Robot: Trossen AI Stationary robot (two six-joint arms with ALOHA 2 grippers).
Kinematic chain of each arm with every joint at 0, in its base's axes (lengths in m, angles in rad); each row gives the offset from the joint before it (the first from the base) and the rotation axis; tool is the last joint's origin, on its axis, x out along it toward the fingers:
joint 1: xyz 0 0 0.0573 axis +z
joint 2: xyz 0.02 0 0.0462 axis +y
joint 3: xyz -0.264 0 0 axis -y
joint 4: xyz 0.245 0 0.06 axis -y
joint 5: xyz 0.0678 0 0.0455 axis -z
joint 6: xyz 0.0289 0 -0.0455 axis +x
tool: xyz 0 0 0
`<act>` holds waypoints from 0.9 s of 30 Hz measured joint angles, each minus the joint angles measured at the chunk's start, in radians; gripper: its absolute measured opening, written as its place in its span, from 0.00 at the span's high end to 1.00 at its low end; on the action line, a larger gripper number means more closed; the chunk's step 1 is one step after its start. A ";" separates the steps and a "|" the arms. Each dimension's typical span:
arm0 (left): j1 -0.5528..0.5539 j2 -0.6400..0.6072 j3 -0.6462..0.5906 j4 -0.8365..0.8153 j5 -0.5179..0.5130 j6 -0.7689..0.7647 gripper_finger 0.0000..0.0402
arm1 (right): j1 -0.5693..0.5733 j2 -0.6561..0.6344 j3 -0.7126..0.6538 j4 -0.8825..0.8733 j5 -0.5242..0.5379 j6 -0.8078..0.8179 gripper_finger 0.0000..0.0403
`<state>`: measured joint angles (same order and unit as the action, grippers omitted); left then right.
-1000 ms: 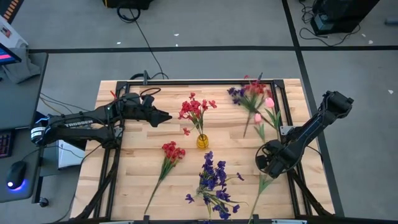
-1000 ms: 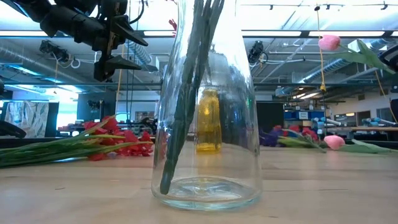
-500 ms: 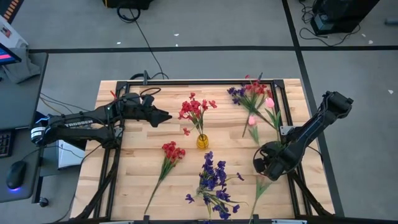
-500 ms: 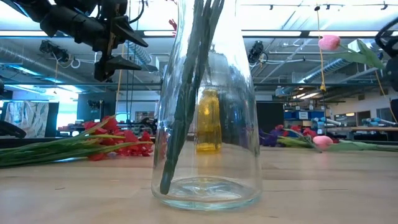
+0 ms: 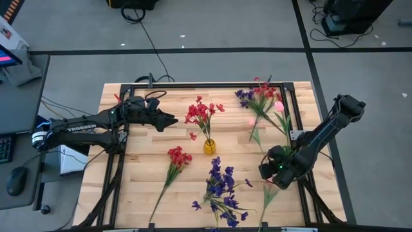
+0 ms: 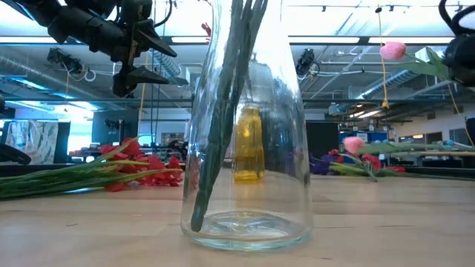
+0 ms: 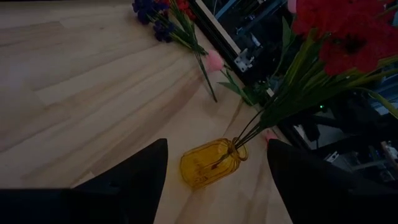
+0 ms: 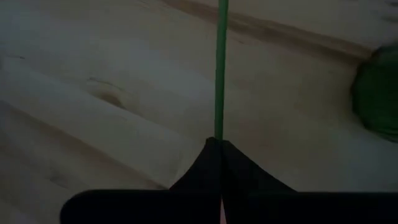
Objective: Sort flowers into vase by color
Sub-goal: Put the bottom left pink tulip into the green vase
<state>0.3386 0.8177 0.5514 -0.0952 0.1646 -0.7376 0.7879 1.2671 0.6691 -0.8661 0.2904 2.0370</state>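
Right hand [image 5: 269, 171], near table's [image 5: 129, 193] right edge, clenched on thin green stem of pink tulip [image 5: 252, 121], bud lifted just off wood. Left hand [image 5: 168, 121] hovers w/ fingers spread, left of yellow vase [image 5: 210, 146] holding red flowers [image 5: 201, 113]. Purple flowers [image 5: 220, 183] stand in clear vase [image 6: 249, 148] at front; loose red sprig [image 5: 178, 157] lies beside; mixed bunch [image 5: 261, 95] lies at far right corner.

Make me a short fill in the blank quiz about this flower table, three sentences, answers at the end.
1. The right gripper is shut on a thin ____ stem.
2. The red flowers stand in the small ____ vase.
3. The left gripper hovers with its jaws ____.

Answers: green; yellow; open
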 joint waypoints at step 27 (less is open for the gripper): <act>0.000 0.000 0.000 0.000 0.000 0.022 0.30 | -0.074 0.000 0.390 -0.410 0.451 -0.223 1.00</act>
<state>0.3384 0.8179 0.5514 -0.0952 0.1646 -0.7159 0.7136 1.2667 1.0587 -1.2763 0.7418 1.8137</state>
